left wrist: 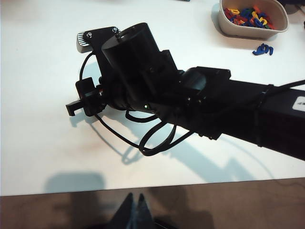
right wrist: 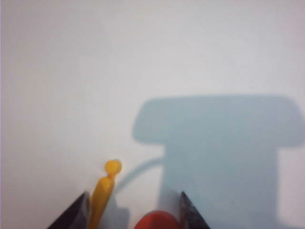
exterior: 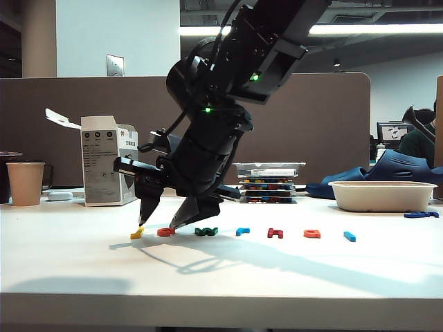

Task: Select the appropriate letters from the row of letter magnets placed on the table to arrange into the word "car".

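The right gripper (exterior: 160, 223) stands over the left end of the row of small flat plastic letter magnets, well back from the front edge of the wide white table (exterior: 221, 273). Its jaws are partly open and hold nothing. In the exterior view one tip stands at the yellow letter (exterior: 137, 234) and the other at the rounded orange letter "c" (exterior: 165, 232), which lies second from the left end of the row.

**Procedure for the step in hand (judged to be the pickup of the "c")**
1. Shift the right gripper along the row, away from the yellow letter, until the "c" sits midway between the jaws. At present the right wrist view shows the "c" (right wrist: 157, 221) close beside one finger (right wrist: 190, 212) and the yellow letter (right wrist: 102, 198) against the other.
2. Lower until the tips just meet the table. The piece is thin, and a high close will probably slip over it.
3. Close slowly and lift straight up, clear of the green letter (exterior: 206, 231).

**Other task items**
- Light blue "r": judged to be the piece (exterior: 242, 231) fourth in the row.
- Orange "a" (exterior: 312, 234): sixth in the row.

**Limits of view**
- The right wrist view crops the "c" at the frame edge, so its shape is not confirmed.
- Letter shapes are too small to read in the exterior view.
- The left gripper (left wrist: 134, 210) appears only as dark tips that seem close together, back beyond the front edge of the table; it is shut and holds nothing.
- The right arm hides the row in the left wrist view.
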Motion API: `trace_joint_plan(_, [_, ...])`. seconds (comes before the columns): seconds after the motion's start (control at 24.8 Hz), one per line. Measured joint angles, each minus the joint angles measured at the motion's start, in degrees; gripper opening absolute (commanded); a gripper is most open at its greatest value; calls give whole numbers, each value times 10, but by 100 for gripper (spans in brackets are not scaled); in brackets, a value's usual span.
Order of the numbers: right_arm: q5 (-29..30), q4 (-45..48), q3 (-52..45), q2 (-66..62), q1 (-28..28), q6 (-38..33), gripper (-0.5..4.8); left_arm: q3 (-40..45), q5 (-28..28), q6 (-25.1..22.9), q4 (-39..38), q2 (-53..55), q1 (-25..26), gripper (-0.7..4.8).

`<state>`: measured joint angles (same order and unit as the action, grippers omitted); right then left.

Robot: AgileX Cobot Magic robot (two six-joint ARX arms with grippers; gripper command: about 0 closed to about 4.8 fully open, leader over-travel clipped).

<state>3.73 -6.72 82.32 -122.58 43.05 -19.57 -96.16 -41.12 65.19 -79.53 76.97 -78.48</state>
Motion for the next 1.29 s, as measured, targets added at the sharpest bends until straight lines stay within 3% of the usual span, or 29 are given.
trace_joint_plan(0.24, [-6, -22, 2, -1, -1, 47, 188, 0, 0, 0, 0, 0, 0, -6])
trace_joint_plan(0.6, [-6, -46, 4, 2, -3, 51, 142, 0, 0, 0, 0, 0, 0, -5])
trace_joint_plan(0.72, [-7, -45, 4, 2, -2, 55, 102, 0, 0, 0, 0, 0, 0, -6])
trace_joint_plan(1.29, [-6, -77, 7, 3, -2, 80, 102, 0, 0, 0, 0, 0, 0, -5])
